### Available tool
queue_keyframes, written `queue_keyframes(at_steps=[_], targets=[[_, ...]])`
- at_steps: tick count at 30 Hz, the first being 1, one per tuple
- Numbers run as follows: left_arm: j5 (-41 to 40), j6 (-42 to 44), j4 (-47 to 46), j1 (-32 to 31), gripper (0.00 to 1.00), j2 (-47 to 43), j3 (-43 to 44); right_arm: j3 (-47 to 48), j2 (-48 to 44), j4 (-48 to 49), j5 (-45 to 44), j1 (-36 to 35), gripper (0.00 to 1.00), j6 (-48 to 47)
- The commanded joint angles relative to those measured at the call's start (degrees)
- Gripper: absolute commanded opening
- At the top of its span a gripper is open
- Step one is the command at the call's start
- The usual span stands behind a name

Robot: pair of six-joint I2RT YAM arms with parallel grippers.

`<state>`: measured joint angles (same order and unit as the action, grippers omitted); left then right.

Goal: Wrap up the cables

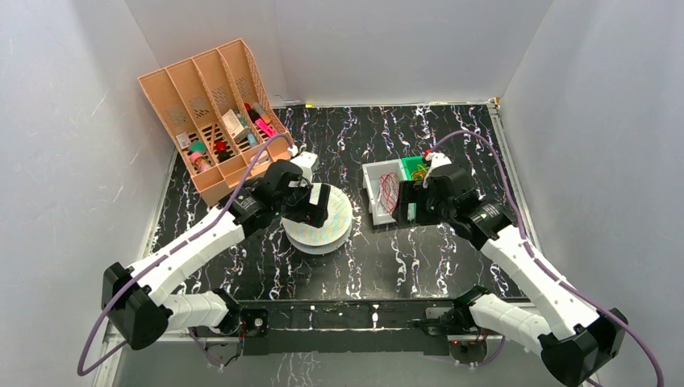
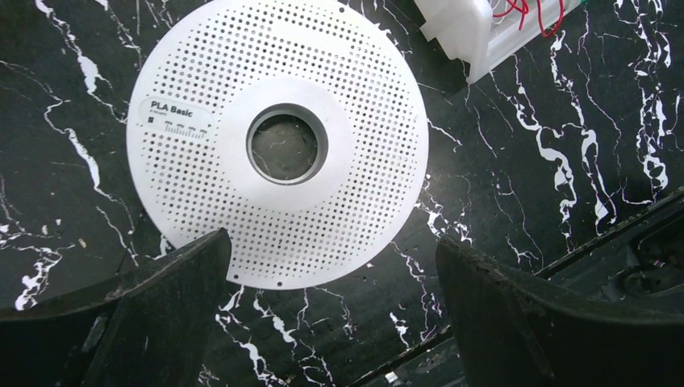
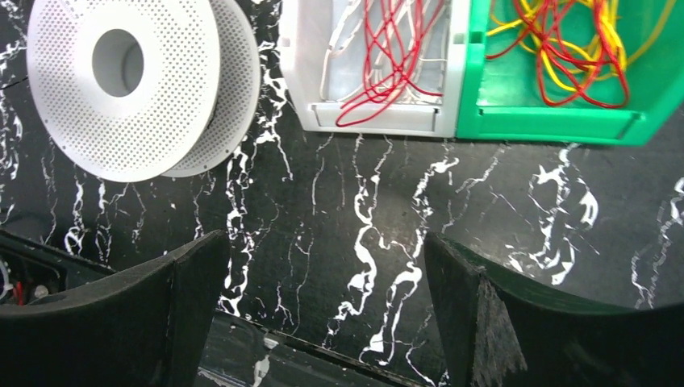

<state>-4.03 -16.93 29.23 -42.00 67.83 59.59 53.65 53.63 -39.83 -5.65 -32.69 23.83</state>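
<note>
The cables point(image 3: 385, 60) are thin red wire lying in loose loops in a white bin point(image 3: 300, 64) at the table's middle right. More red wire, tangled with yellow wire, fills the green bin point(image 3: 556, 121) beside it. A white perforated spool point(image 2: 278, 141) lies flat on the black marbled table left of the bins. My left gripper point(image 2: 332, 246) hangs open just above the spool's near edge, nothing between its fingers. Above bare table in front of the bins, my right gripper point(image 3: 324, 242) is also open and empty. In the top view it point(image 1: 415, 201) covers part of the bins.
A peach slotted organizer point(image 1: 214, 113) holding small items stands at the back left. White walls close in the table on three sides. A black mounting rail point(image 1: 347, 314) runs along the near edge between the arm bases.
</note>
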Motion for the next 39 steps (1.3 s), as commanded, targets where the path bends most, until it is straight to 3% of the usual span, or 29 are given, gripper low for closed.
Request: queue_keyframes(at_steps=[1, 12, 28, 39], targets=[[2.0, -1.0, -2.4, 0.0, 0.98, 2.7, 0.5, -0.6, 2.0, 5.8, 4.4, 0.0, 0.98, -1.5], [8.5, -2.3, -4.0, 0.0, 0.98, 15.6, 5.3, -2.1, 4.9, 7.2, -0.7, 0.0, 0.98, -0.9], [-0.9, -1.8, -0.4, -1.7, 0.98, 30.6, 15.8, -4.8, -0.9, 4.3, -7.1, 0.0, 0.98, -0.2], [-3.2, -1.9, 3.8, -5.2, 0.98, 34.9, 19.5, -5.7, -3.6, 4.0, -6.5, 0.0, 0.99, 0.7]])
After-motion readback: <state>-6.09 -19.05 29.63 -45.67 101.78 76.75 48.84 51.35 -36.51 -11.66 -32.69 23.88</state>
